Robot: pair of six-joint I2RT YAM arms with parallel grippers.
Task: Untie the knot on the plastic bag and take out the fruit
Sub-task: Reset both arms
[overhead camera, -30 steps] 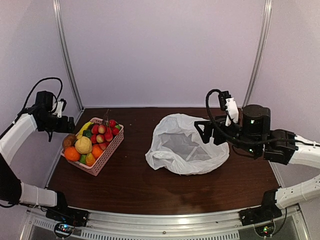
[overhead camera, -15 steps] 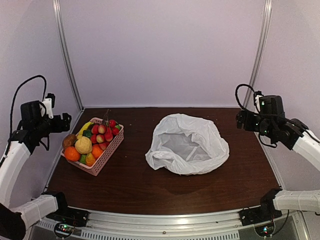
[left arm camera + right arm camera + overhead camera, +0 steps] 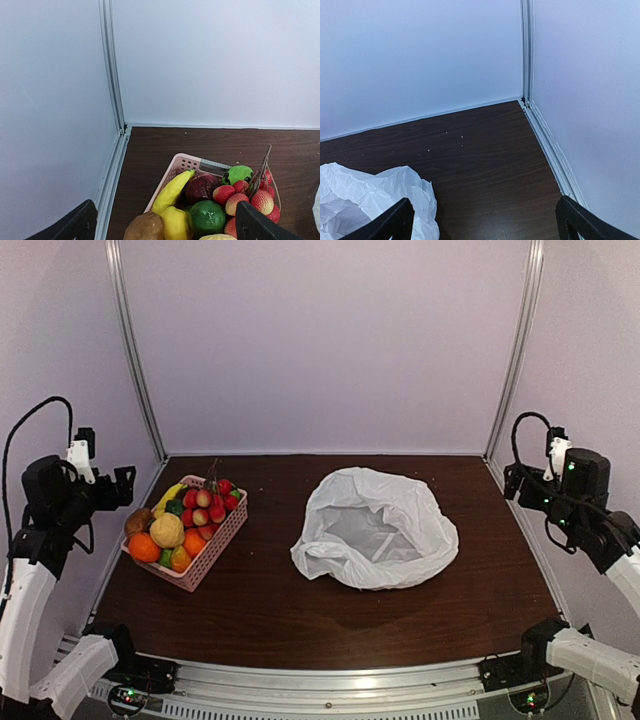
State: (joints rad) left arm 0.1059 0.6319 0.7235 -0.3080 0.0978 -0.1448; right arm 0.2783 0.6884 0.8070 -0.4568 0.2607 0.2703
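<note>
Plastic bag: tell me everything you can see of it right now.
The plastic bag is white, thin and crinkly, slightly see-through, slumped in a rounded heap right of centre on the dark wooden table. Its mouth gapes upward, the rim puffed around a shallow grey hollow; no knot and no fruit show there. Its crumpled edge shows in the right wrist view. Only the table touches it; the pink basket stands apart to its left.
</note>
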